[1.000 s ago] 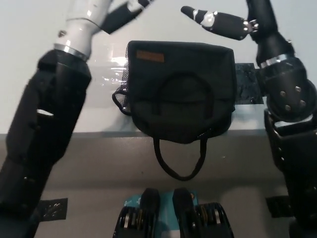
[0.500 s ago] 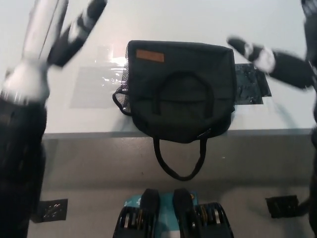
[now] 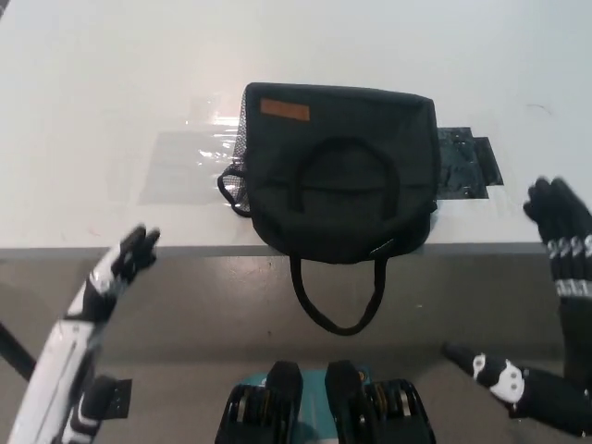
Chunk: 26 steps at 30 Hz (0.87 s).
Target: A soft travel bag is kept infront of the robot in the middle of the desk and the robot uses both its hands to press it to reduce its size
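Note:
The soft black travel bag (image 3: 338, 166) lies flat in the middle of the white desk (image 3: 92, 92), with an orange label near its far left corner. Its handle loop (image 3: 338, 310) hangs over the desk's front edge. My white left hand (image 3: 116, 273) hovers below the front edge at the lower left, open, well clear of the bag. At the far right my black right hand (image 3: 562, 231) has its fingertips over the desk's front edge, open with its fingers side by side and its thumb apart, touching nothing.
A clear plastic sheet (image 3: 185, 157) is stuck to the desk left of the bag. A black tape patch (image 3: 467, 162) sits to the right of the bag. The desk's front edge (image 3: 185, 250) runs across the middle of the picture. A black tape patch (image 3: 106, 393) lies on the floor.
Both arms have swung down and outward from over the far side of the desk to near its front edge. The bag has stayed in place.

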Motion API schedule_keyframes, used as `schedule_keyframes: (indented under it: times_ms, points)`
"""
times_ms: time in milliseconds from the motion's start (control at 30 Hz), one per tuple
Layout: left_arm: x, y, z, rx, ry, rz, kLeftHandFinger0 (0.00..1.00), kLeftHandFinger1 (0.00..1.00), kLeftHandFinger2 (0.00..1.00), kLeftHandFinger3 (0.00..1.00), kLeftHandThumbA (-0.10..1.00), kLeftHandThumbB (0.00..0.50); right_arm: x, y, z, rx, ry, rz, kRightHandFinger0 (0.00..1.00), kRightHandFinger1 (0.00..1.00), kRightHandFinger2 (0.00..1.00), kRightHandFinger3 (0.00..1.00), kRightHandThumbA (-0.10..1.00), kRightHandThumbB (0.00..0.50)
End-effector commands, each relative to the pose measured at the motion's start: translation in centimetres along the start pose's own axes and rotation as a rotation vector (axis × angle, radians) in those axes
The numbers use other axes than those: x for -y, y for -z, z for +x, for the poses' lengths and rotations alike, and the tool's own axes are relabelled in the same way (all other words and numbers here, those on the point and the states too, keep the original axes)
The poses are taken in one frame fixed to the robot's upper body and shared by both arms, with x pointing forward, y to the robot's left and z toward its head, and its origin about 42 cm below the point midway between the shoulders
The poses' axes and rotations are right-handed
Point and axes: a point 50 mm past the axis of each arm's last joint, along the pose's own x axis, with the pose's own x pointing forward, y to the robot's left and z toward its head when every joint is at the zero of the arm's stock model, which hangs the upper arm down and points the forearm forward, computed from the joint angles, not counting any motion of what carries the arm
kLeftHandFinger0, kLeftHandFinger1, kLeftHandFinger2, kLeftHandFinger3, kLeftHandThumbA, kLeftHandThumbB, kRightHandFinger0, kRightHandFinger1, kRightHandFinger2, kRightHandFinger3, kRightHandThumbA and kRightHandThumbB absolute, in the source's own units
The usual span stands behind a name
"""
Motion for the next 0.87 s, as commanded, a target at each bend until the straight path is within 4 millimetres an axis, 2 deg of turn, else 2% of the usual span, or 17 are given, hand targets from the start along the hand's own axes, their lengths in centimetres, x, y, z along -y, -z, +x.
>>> schedule_keyframes:
  times_ms: [0,33,67,100,133,167,233,267,333,433,533,633,700,767,833]
  points:
    - [0.4,1.4,-2.3,0.027,0.000,-0.078,1.00,1.00,1.00,1.00,1.00,0.306,-0.4,1.9,-2.8,0.099,-0.005,0.106,1.00,1.00,1.00,1.00,1.00,0.224]
    - [0.4,2.2,-2.5,0.011,-0.005,-0.071,1.00,1.00,1.00,1.00,1.00,0.277,-0.4,2.8,-2.9,0.075,0.009,0.127,1.00,1.00,1.00,1.00,1.00,0.244]
    - [0.3,2.9,-2.7,-0.007,-0.011,-0.062,1.00,1.00,1.00,1.00,1.00,0.281,-0.5,3.6,-3.2,0.054,0.020,0.134,1.00,1.00,1.00,1.00,1.00,0.240]
    - [0.4,4.6,-3.3,-0.059,-0.024,-0.040,1.00,1.00,1.00,1.00,1.00,0.284,-0.7,5.1,-4.0,-0.024,0.057,0.147,1.00,1.00,1.00,1.00,1.00,0.270]
    - [0.4,4.6,-3.2,-0.055,-0.026,-0.039,1.00,1.00,1.00,1.00,1.00,0.284,-0.7,5.2,-3.8,-0.019,0.056,0.147,1.00,1.00,1.00,1.00,1.00,0.272]
    - [0.4,6.3,-3.9,-0.104,-0.010,-0.006,1.00,1.00,1.00,1.00,1.00,0.255,-0.6,7.1,-4.6,-0.085,0.074,0.141,1.00,1.00,1.00,1.00,1.00,0.283]
    - [0.6,8.1,-4.1,-0.139,-0.011,-0.014,1.00,1.00,1.00,1.00,1.00,0.219,-0.4,8.9,-5.4,-0.123,0.105,0.125,1.00,1.00,1.00,1.00,1.00,0.245]
    - [0.9,9.0,-4.3,-0.153,-0.018,-0.041,1.00,1.00,1.00,1.00,1.00,0.191,-0.2,10.2,-6.0,-0.154,0.105,0.116,1.00,1.00,1.00,1.00,1.00,0.263]
    - [1.2,10.2,-4.5,-0.159,-0.003,-0.055,1.00,1.00,1.00,1.00,1.00,0.171,0.0,11.8,-6.8,-0.199,0.122,0.103,1.00,1.00,1.00,1.00,1.00,0.274]
    - [2.2,12.6,-5.5,-0.252,0.018,-0.045,1.00,1.00,1.00,1.00,1.00,0.258,0.3,14.5,-8.5,-0.284,0.150,0.112,1.00,1.00,1.00,1.00,1.00,0.259]
    - [2.5,14.0,-6.0,-0.297,0.025,-0.050,1.00,1.00,1.00,1.00,1.00,0.227,0.3,16.1,-9.3,-0.315,0.153,0.116,1.00,1.00,1.00,1.00,1.00,0.207]
    - [2.7,15.2,-6.5,-0.345,0.028,-0.051,1.00,1.00,1.00,1.00,1.00,0.257,0.1,16.8,-9.6,-0.337,0.152,0.150,1.00,1.00,1.00,1.00,1.00,0.179]
    - [2.8,15.9,-6.8,-0.369,0.025,-0.042,1.00,1.00,1.00,1.00,1.00,0.238,0.0,17.2,-9.5,-0.345,0.150,0.152,1.00,1.00,1.00,1.00,1.00,0.183]
    - [2.9,16.7,-6.8,-0.407,0.025,-0.034,1.00,1.00,1.00,1.00,1.00,0.276,-0.2,17.7,-9.3,-0.354,0.154,0.158,1.00,1.00,1.00,1.00,1.00,0.194]
    - [2.8,17.1,-7.2,-0.422,0.033,-0.037,1.00,1.00,1.00,1.00,1.00,0.274,-0.6,17.9,-9.6,-0.371,0.167,0.153,1.00,1.00,1.00,1.00,1.00,0.191]
